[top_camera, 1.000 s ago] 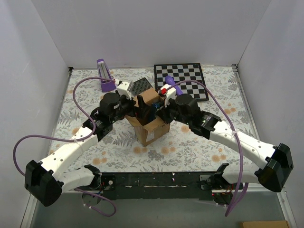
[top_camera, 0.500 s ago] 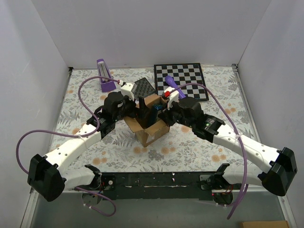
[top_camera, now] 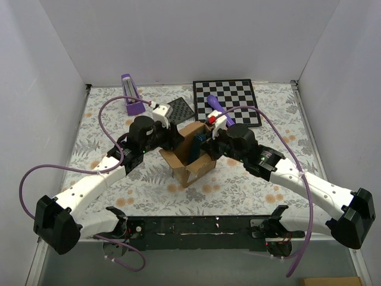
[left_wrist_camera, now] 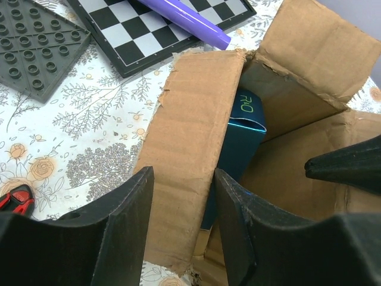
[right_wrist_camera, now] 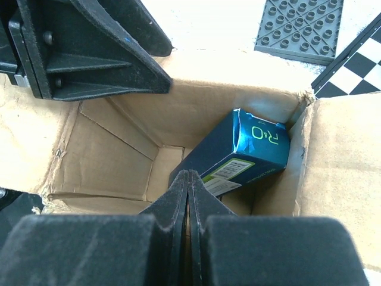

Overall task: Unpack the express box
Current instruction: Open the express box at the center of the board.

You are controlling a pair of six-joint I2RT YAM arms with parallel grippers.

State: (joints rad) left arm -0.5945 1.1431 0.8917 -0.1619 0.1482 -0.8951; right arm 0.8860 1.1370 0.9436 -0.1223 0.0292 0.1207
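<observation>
The express box (top_camera: 191,159) stands open in the middle of the table, flaps up. It also shows in the left wrist view (left_wrist_camera: 303,125) and the right wrist view (right_wrist_camera: 113,149). A blue carton (right_wrist_camera: 238,156) leans in its far corner, also visible in the left wrist view (left_wrist_camera: 241,140) and from above (top_camera: 197,146). My left gripper (left_wrist_camera: 183,196) is open, with a cardboard flap (left_wrist_camera: 190,137) between its fingers; from above it sits at the box's left rim (top_camera: 173,134). My right gripper (right_wrist_camera: 189,174) is shut and empty, its tip inside the box just above the blue carton.
A black-and-white chessboard (top_camera: 233,95) lies behind the box with a purple pen (top_camera: 214,105) on it. A grey studded plate (top_camera: 180,109) lies to its left. A purple object (top_camera: 132,95) lies at the back left. White walls close in three sides.
My right gripper has barely moved. My left gripper has partly closed around the left flap. The box has turned slightly and the blue carton shows more.
</observation>
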